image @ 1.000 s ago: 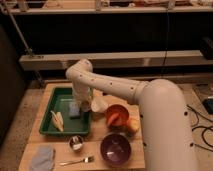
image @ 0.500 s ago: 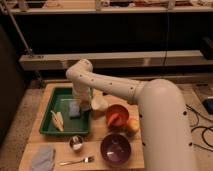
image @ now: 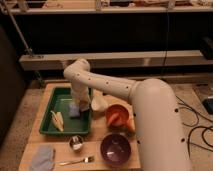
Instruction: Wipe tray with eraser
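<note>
Wooden table [image: 35, 142] bears green tray [image: 62, 101]; gripper [image: 80, 105], seemingly closed, low inside it.

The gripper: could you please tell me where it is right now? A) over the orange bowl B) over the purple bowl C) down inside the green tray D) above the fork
C: the gripper sits down in the tray, toward its right side, well away from the purple bowl, the fork and the orange bowl.
</note>
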### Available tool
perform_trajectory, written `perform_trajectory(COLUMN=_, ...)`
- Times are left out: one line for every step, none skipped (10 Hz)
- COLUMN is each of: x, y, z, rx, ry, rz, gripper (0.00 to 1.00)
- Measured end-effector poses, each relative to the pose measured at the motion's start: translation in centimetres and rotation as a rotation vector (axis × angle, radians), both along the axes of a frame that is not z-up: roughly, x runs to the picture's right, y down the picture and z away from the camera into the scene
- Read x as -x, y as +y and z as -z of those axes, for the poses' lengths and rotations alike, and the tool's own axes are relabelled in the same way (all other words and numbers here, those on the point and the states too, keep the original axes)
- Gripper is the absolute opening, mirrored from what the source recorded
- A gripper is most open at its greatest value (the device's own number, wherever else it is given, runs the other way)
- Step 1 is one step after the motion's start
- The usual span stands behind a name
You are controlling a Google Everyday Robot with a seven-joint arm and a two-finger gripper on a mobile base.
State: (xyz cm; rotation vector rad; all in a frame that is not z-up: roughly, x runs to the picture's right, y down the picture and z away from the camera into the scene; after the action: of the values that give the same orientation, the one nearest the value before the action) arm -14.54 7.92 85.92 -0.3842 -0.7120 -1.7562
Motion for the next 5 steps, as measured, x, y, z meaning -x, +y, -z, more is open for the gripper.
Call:
perform_trajectory(x=-0.02, y=0.23, z=-0.36, rx=0.003, ry=-0.001, rz=-0.006, gripper=0.0)
perform_trajectory(x=-0.13, y=0.28, z=-0.64, rx=0.003, ry=-0.008, rz=-0.02, gripper=0.0)
perform_trajectory(x=-0.27, y=0.35, z=-0.8, rx=0.003, ry=-0.016, rz=-0.029, gripper=0.0)
perform_trajectory(x=-0.21, y=0.37, z=-0.94, rx=0.002, ry=-0.024, rz=-0.038, gripper=0.0)
perform_trajectory(x=-0.52, y=0.71, z=-1.33, rx=0.005, ry=-0.018, rz=-0.033, gripper=0.0)
